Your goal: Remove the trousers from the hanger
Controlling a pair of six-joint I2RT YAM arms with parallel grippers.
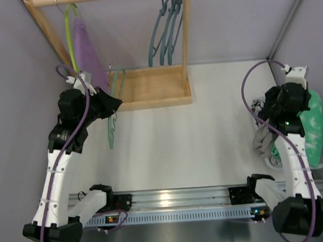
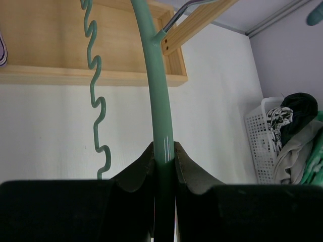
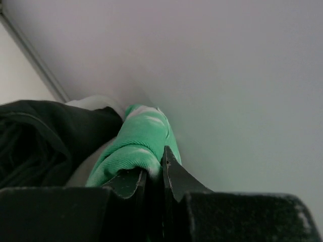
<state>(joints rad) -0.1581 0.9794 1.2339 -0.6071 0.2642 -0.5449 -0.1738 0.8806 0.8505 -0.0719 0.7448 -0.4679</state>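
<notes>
Our left gripper is clamped on the bare hanger at ten o'clock. Our right gripper is pinched on the green trousers over the basket at three (the lilac trousers hang at eleven). If we release too high, the green pair could slide off the heap. The table is white, and the walls stand close.

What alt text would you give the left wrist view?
Left pincer shut on a green hanger, its wavy bar at left. Behind it, a wooden rack on a white table; at right, a white basket of laundry.
</notes>
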